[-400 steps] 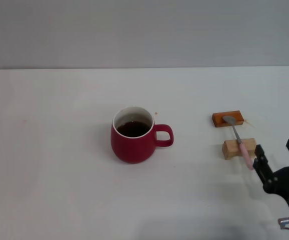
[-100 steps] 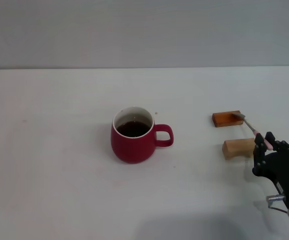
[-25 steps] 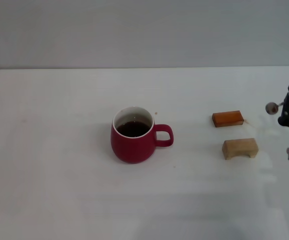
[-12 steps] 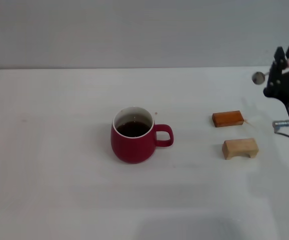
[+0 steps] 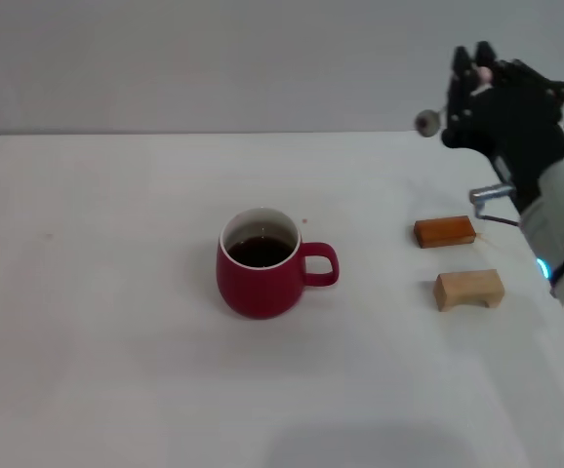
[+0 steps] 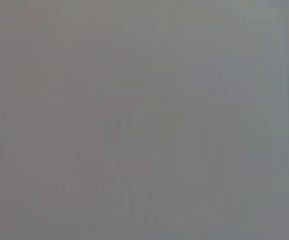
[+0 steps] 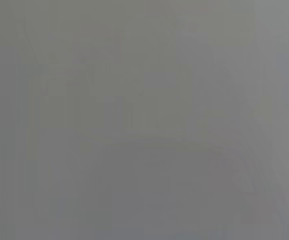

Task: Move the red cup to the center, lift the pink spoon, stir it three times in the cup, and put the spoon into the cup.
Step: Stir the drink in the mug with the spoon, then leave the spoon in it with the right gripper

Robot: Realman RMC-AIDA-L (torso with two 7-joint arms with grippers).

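Head view: right gripper point(image 5: 469, 66) hangs high over the far right of the table point(image 5: 116, 370), its fingers clamped on the pink spoon point(image 5: 428, 121), whose silver bowl juts left toward the red cup point(image 5: 261, 263) standing near the middle with dark liquid inside and its handle to the right, well apart from the spoon; I judge the height is meant to clear the rim before the stirring starts, and the orange block point(image 5: 445, 231) and tan block point(image 5: 468, 290) lie bare on the right. Left and right wrist views show only flat grey, and the left gripper is nowhere in view.
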